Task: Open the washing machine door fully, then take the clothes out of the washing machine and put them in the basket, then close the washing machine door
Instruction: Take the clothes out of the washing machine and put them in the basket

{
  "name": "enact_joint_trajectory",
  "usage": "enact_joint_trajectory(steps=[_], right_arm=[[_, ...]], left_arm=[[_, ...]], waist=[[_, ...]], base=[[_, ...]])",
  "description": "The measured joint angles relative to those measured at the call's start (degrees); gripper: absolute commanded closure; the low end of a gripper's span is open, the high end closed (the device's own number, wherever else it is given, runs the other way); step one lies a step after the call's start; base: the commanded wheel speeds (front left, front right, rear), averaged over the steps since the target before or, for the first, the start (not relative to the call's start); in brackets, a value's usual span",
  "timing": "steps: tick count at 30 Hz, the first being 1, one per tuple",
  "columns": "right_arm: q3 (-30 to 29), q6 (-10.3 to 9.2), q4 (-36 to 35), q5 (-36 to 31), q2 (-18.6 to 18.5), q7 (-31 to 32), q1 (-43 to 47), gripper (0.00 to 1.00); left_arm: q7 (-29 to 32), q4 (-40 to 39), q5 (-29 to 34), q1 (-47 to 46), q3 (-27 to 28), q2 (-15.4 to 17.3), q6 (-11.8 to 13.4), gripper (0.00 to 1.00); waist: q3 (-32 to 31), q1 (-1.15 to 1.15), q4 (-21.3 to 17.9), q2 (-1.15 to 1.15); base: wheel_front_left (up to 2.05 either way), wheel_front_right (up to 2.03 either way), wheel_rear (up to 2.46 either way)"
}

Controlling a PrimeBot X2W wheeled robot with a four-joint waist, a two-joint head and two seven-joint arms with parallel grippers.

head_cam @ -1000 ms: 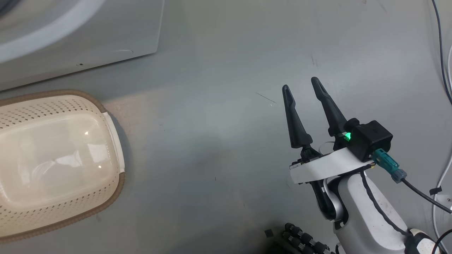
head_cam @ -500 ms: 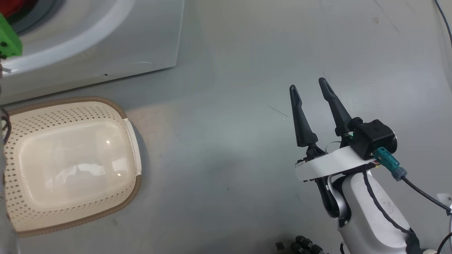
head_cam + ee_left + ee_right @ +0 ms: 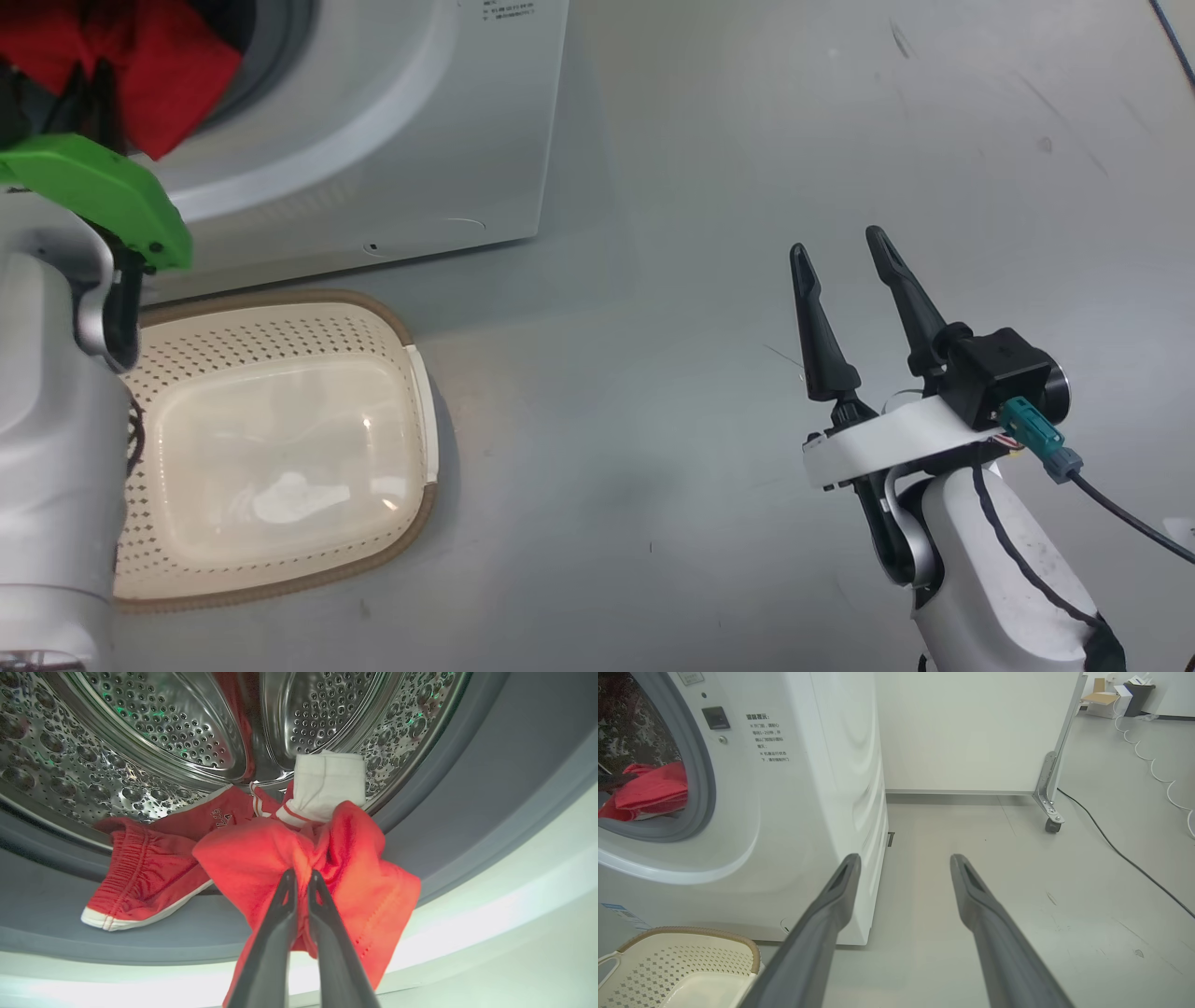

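Left tool [image 3: 302, 873] pinches the clothes [image 3: 261, 858] at the washing machine [image 3: 808, 812] mouth; right tool [image 3: 837, 243] stands wide.

clothes [image 3: 355, 868]: were bright red, white-banded edge
drum [image 3: 177, 718]: was steel, dotted with holes
basket [image 3: 280, 336]: was cream, brown rim
washing machine [image 3: 808, 812]: was white

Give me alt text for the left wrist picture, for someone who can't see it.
The left gripper is shut on the clothes, red fabric spilling over the grey front rim of the washing machine, with its steel drum behind.
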Motion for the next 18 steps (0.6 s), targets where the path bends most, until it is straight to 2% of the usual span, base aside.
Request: enact_joint_trajectory(steps=[10, 18], right_arm=[[-1.53, 0.49, 0.58, -0.08, -0.41, 0.0, 2.14, 0.0], [-2.44, 0.81, 0.89, -0.19, -0.44, 0.0, 3.54, 0.0]], left_arm=[[-6.75, -1.09, 0.26, 4.48, -3.33, -1.35, -0.05, 1.0], [-11.55, -3.26, 2.78, 8.04, -6.57, -1.34, -0.32, 1.0]], waist=[[-4.62, 0.0, 3.91, 0.0], [-7.61, 0.0, 6.8, 0.0]], base=[[0.0, 0.0, 0.0], [0.0, 0.0, 0.0]])
